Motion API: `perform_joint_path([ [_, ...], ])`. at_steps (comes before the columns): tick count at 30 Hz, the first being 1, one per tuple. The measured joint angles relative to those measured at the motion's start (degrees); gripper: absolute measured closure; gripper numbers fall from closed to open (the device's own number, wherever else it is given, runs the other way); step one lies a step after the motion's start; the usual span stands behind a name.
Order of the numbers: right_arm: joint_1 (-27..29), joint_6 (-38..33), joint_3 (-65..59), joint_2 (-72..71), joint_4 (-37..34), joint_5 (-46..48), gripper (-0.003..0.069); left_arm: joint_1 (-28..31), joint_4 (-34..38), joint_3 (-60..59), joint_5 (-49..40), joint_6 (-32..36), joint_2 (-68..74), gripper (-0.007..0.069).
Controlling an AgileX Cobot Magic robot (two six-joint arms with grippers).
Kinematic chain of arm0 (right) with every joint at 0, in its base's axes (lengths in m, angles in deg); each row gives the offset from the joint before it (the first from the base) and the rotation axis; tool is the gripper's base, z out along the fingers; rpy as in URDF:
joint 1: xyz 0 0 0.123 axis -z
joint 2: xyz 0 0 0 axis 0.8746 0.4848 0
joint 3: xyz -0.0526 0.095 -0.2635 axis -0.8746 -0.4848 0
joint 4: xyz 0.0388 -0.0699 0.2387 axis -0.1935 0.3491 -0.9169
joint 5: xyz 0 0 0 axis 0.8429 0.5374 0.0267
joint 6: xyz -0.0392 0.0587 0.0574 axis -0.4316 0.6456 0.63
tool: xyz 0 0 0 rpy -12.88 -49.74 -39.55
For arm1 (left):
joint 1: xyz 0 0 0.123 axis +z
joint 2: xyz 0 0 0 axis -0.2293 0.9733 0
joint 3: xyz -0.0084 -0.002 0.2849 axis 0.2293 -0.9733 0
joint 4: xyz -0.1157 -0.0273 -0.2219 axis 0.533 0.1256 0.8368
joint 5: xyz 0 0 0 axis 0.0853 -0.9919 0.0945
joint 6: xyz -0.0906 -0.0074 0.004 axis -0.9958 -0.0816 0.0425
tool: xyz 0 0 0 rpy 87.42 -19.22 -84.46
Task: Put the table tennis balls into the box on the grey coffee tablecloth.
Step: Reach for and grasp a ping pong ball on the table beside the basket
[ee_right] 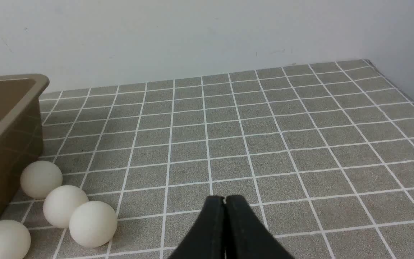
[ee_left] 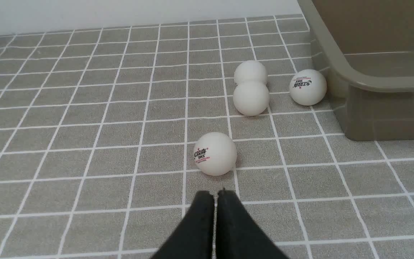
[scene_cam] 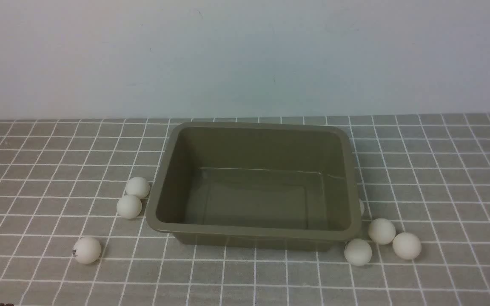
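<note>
Left fingers (ee_left: 198,223): pressed together and empty, well above the grey coffee tablecloth (ee_left: 84,136), just short of a logo-printed ball (ee_left: 215,153).
Right fingers (ee_right: 208,230): closed on nothing too, near the cluster (ee_right: 65,206) beside the box (ee_right: 13,97).
Box contents: open-topped, mid-cloth — nothing inside.
Table tennis balls (scene_cam: 129,206): all on the cloth, grouped either side of the box (a right-hand ball (scene_cam: 361,207) is mostly hidden behind the rim).
Risk, approach: fingers coming down unopened would likely nudge a ball and set it rolling — touching neighbours could scatter.
Risk, release: a ball let go over the flared rim may bounce out.
</note>
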Motion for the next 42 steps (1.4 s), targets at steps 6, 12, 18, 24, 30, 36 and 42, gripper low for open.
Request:
perform_joint_path([
  [6, 0.0, 0.0, 0.0, 0.0, 0.0, 0.0, 0.0673, 0.0, 0.0, 0.0, 0.0, 0.0, 0.0, 0.0629],
  [12, 0.0, 0.0, 0.0, 0.0, 0.0, 0.0, 0.0673, 0.0, 0.0, 0.0, 0.0, 0.0, 0.0, 0.0629],
  [18, 0.0, 0.0, 0.0, 0.0, 0.0, 0.0, 0.0673, 0.0, 0.0, 0.0, 0.0, 0.0, 0.0, 0.0629],
  [24, 0.0, 0.0, 0.0, 0.0, 0.0, 0.0, 0.0673, 0.0, 0.0, 0.0, 0.0, 0.0, 0.0, 0.0629],
  [30, 0.0, 0.0, 0.0, 0.0, 0.0, 0.0, 0.0673, 0.0, -0.1, 0.0, 0.1, 0.1, 0.0, 0.0629],
  [36, 0.0, 0.0, 0.0, 0.0, 0.0, 0.0, 0.0673, 0.0, 5.3, -0.2, 5.6, -2.0, 0.0, 0.0629],
  [42, 0.0, -0.3, 0.0, 0.0, 0.7, 0.0, 0.0673, 0.0, 19.0, -0.3, 25.1, -5.9, 0.0, 0.0629],
])
